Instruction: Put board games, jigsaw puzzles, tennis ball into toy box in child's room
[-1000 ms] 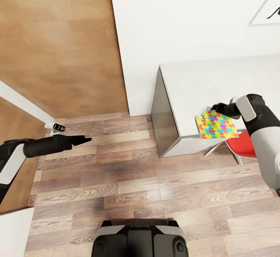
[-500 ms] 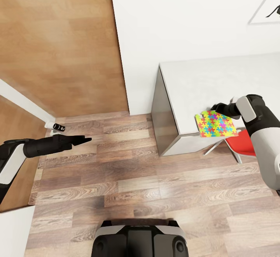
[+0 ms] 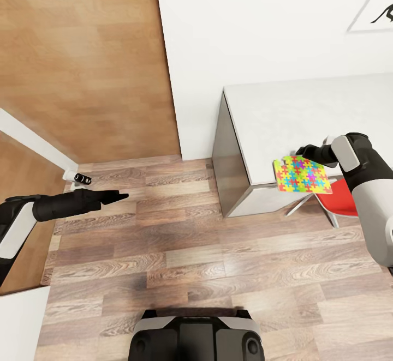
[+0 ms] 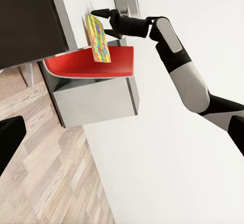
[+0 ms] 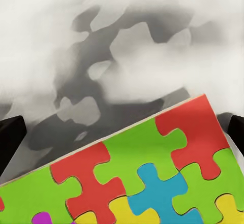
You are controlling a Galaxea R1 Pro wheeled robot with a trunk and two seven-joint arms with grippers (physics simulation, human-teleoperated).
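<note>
A jigsaw puzzle (image 3: 303, 174), a flat board of bright interlocking pieces, hangs tilted over the front edge of the table (image 3: 273, 115). My right gripper (image 3: 300, 152) is open at its upper edge. The left wrist view shows the same puzzle (image 4: 97, 37) edge-on, beside the right gripper (image 4: 104, 21). In the right wrist view the puzzle (image 5: 142, 178) lies close under the camera, over the pale tabletop (image 5: 122, 36). My left gripper (image 3: 119, 196) is open and holds nothing, out over the wooden floor, far from the table.
A red chair (image 3: 341, 200) sits tucked under the table's front, just below the puzzle. A wooden door (image 3: 82, 61) stands left of the white wall, with a small doorstop (image 3: 79, 176) at its foot. Open floor lies between my base (image 3: 196, 336) and the table.
The whole view has shifted very slightly, so the camera has moved a little. Both arms keep their poses, and the right gripper stays open by the puzzle.
</note>
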